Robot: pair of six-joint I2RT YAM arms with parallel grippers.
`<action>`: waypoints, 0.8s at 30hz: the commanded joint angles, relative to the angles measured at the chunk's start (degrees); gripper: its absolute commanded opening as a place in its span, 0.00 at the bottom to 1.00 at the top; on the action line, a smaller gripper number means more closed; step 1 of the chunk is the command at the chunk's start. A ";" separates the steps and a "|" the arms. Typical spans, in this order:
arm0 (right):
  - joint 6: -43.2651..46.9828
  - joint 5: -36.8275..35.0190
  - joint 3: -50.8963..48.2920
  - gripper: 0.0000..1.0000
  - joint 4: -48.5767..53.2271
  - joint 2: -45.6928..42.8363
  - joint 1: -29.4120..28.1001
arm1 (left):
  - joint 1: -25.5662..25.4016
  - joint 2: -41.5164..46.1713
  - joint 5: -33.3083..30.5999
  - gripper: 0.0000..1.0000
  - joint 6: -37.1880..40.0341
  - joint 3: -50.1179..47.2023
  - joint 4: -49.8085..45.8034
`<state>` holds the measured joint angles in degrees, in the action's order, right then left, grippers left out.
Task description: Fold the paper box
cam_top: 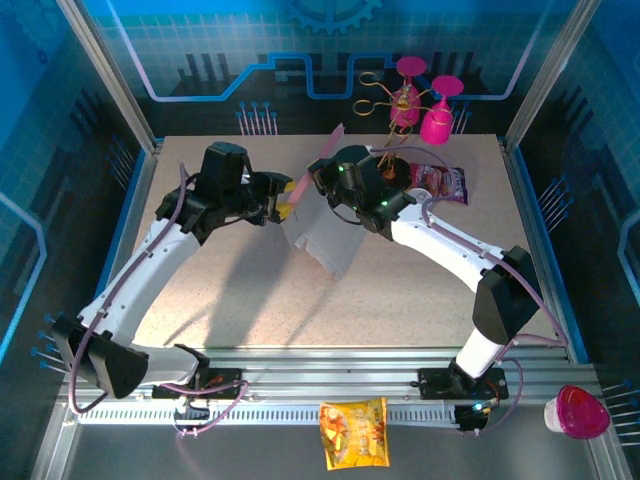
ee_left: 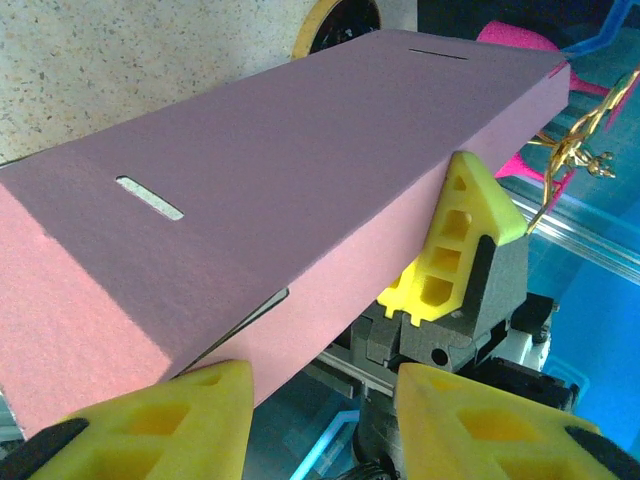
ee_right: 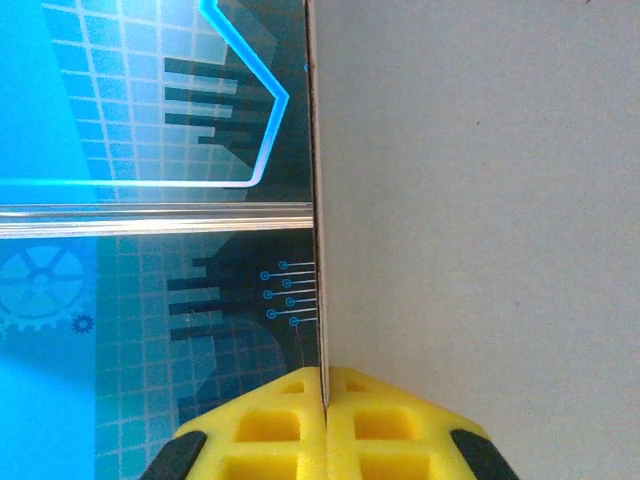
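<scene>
The pink paper box hangs in the air over the middle of the table, partly folded, with one flap sticking up. In the left wrist view its slotted pink panel slants across the frame. My left gripper is open just below the panel's lower edge, with nothing between its yellow fingers. In the top view it sits at the box's left side. My right gripper is shut on a thin edge of the box, whose pale inner face stands to the right. Both right fingers show against the box's edge.
Two magenta goblets and a gold wire stand stand at the back. A printed pink snack bag lies right of the box. A yellow snack bag and a pink cup rest by the front rail.
</scene>
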<state>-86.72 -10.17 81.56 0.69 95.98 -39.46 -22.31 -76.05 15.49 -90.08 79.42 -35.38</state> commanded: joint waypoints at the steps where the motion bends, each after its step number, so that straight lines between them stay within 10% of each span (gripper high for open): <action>1: -0.45 -1.12 2.25 0.00 0.54 -1.88 -0.36 | -0.61 -1.22 1.48 0.43 -0.27 2.07 -1.09; 24: -2.25 -2.13 5.40 0.00 7.49 -1.94 -0.09 | -0.99 -0.63 -0.02 0.44 0.13 3.07 -3.84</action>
<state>-87.61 -11.55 84.86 7.57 95.96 -39.33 -22.92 -77.58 15.86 -90.06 81.76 -37.19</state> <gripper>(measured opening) 0.059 0.441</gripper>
